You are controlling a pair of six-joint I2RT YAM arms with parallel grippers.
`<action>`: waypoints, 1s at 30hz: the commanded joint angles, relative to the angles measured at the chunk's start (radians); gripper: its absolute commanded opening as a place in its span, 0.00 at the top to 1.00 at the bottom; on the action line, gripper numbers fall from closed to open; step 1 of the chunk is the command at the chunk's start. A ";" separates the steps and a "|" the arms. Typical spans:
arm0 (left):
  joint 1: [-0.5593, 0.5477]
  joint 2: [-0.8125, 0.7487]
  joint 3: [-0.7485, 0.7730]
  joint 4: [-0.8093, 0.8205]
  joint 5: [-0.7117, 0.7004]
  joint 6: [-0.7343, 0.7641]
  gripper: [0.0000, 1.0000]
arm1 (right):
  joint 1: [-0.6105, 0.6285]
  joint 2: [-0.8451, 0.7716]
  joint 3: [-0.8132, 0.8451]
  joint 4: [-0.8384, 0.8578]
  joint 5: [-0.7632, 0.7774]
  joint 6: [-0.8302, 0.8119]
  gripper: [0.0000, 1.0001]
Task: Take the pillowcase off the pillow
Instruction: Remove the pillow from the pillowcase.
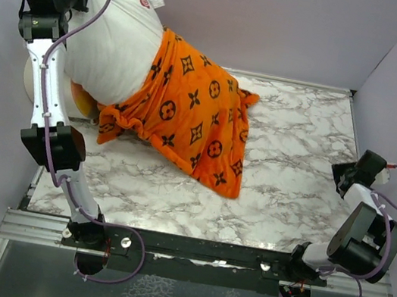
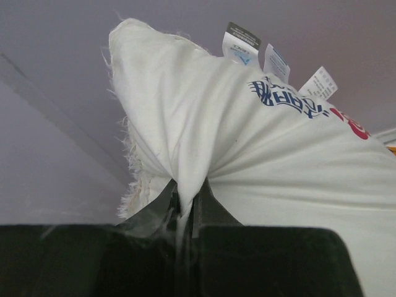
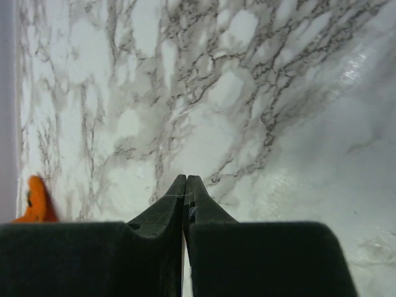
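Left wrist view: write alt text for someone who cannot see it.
The left claw is shut on a pinched fold of the white pillow, bulging above it. Small tags and blue print sit near its top edge; a lilac wall is behind.

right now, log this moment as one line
left jaws: shut on plump white stuffed pillow corner | bright orange plush pillowcase: partly off | right jaws: shut, empty, over marble table

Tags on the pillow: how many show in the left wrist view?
3, in a row along the upper edge of the pillow: a dark-topped tag leftmost, a middle tag, and a white tag rightmost. Others may be hidden behind the pillow.
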 commanded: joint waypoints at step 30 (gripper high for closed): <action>-0.167 -0.109 -0.128 1.325 1.140 -1.362 1.00 | 0.399 0.311 0.355 0.306 -0.277 -0.343 0.13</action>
